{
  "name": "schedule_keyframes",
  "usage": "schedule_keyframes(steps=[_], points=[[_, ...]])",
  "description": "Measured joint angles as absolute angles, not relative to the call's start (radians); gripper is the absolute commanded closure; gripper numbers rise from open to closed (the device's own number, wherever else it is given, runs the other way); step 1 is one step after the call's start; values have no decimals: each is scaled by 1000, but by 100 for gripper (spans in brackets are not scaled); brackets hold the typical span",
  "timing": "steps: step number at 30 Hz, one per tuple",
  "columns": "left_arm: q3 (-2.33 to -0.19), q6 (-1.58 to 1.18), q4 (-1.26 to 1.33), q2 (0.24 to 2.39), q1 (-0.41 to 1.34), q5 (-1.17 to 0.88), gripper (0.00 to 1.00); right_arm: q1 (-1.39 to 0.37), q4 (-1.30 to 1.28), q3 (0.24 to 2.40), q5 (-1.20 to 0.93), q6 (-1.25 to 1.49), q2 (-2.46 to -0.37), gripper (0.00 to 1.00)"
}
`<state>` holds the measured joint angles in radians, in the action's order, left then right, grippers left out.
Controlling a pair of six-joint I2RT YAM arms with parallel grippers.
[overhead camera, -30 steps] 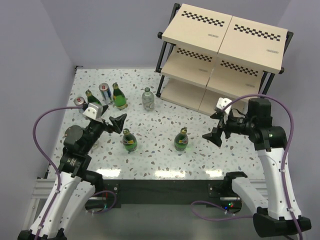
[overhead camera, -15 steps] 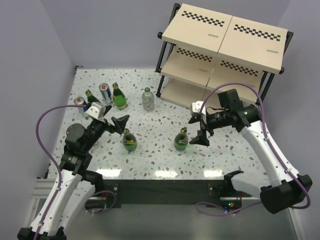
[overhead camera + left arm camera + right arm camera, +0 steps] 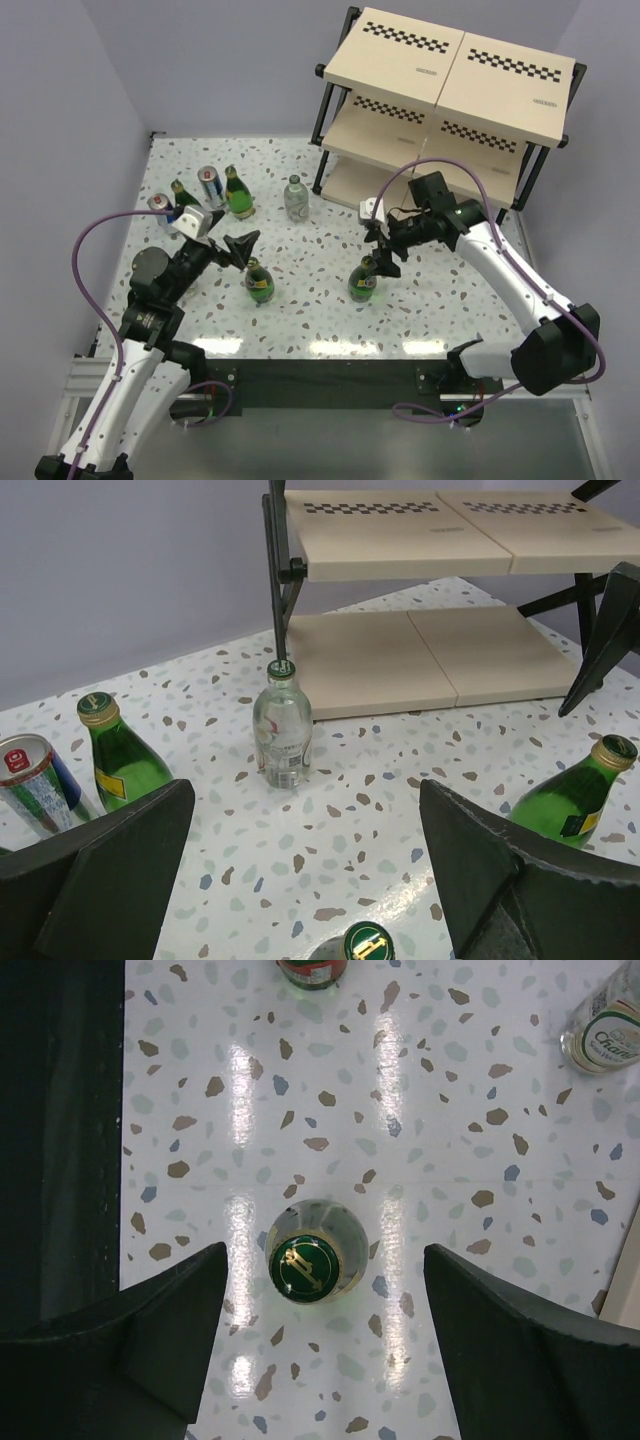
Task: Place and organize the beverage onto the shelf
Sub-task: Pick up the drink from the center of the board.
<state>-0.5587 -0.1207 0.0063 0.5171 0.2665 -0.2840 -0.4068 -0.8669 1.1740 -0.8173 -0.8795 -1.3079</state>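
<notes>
Above a green bottle (image 3: pixel 308 1263), the right gripper (image 3: pixel 381 262) points down at a slant, jaws apart.

— Where do the drinks stand?
— All upright. Left green bottle (image 3: pixel 260 283) and right green bottle (image 3: pixel 363 281) stand near the middle of the table (image 3: pixel 320 245). The clear bottle (image 3: pixel 295 198) is at twelve o'clock from them, and the rear green bottles (image 3: pixel 237 193) and cans (image 3: pixel 210 186) cluster at ten o'clock.
— The shelf (image 3: pixel 400 55)?
— Beige boards, black frame, at one o'clock.

Left black two-finger gripper (image 3: pixel 243 248) hovers well above the table, jaws spread wide, its arm folded at the elbow. Right black two-finger gripper (image 3: pixel 385 248) points down at a slant, its arm reaching forward and inward, fingers (image 3: pixel 130 1360) well apart
</notes>
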Motion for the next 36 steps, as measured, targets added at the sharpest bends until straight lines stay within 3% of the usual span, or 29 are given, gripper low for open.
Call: schedule_keyframes(steps=[10,15,18,19,21,36], points=[[-558,-119,9,517,266,-303,0,-466,-825,1143,-757,-881,-1336,48],[-558,-119,14,517,266,-318,0,-475,-827,1143,-749,-883,-1350,56],[-558,-119,14,517,266,-329,0,-480,-832,1143,-749,-884,-1350,71],[-558,-119,15,517,266,-334,0,-481,-833,1143,-750,-885,-1349,87],[-558,-120,20,517,266,-346,0,-482,-833,1142,-750,-882,-1348,100],[-558,-121,46,558,264,-446,0,-482,-849,1122,-734,-871,-1312,100]])
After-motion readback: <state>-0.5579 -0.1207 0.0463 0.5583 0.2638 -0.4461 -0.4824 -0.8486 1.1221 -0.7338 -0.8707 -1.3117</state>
